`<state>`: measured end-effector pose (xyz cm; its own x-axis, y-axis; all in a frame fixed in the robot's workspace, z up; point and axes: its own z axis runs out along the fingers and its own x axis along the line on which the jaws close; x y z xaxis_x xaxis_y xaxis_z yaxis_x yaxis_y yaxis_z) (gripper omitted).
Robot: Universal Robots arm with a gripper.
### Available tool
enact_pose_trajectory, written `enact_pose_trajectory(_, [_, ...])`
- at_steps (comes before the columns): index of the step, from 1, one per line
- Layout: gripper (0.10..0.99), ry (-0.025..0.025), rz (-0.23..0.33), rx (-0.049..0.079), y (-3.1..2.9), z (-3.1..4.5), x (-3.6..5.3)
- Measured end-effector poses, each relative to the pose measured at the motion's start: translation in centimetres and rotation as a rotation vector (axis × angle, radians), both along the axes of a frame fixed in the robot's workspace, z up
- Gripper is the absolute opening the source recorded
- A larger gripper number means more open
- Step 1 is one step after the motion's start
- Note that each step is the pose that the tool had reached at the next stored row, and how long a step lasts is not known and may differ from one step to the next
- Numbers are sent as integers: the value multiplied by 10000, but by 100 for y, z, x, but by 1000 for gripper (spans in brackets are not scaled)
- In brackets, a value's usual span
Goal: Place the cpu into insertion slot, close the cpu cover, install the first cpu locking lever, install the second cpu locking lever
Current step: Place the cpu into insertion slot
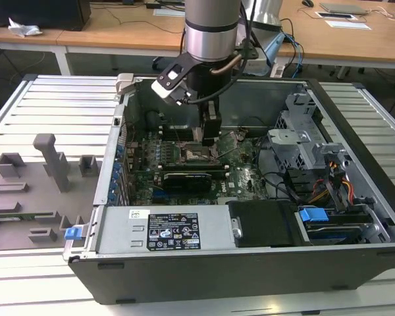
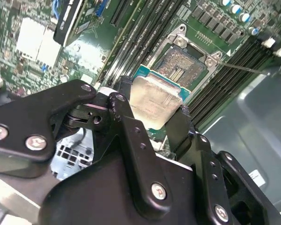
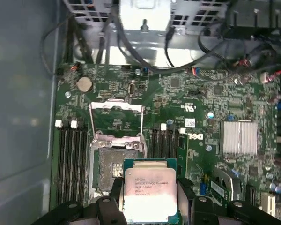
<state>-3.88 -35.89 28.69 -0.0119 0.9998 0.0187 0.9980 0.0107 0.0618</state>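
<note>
In the exterior view the gripper (image 1: 209, 139) hung near the centre of the frame, inside the open computer case (image 1: 184, 263), over the insertion slot (image 1: 197, 157). In both wrist views its fingers (image 2: 126, 122) pinched the cpu (image 2: 157, 98) by two opposite edges, metal top showing, partly overlapping the unseated socket. The cpu cover (image 3: 116, 104) lay swung open beside the insertion slot on the green motherboard (image 3: 187, 98).
</note>
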Motion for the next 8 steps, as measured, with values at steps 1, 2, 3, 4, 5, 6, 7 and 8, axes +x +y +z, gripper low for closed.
enact_pose_trajectory(1, [541,0,-186,0,1,-18,0])
enact_pose_trajectory(2, [541,0,-255,0,4,-33,0])
enact_pose_trajectory(3, [541,0,-276,-1,7,-49,-1])
enact_pose_trajectory(4, [541,0,-280,-2,13,-84,0])
enact_pose_trajectory(5, [541,-1,-279,-1,17,-109,0])
enact_pose_trajectory(6, [541,0,-279,0,20,-129,0])
enact_pose_trajectory(7, [541,0,-280,-1,25,-159,0])
enact_pose_trajectory(8, [541,0,-281,-1,35,-194,0])
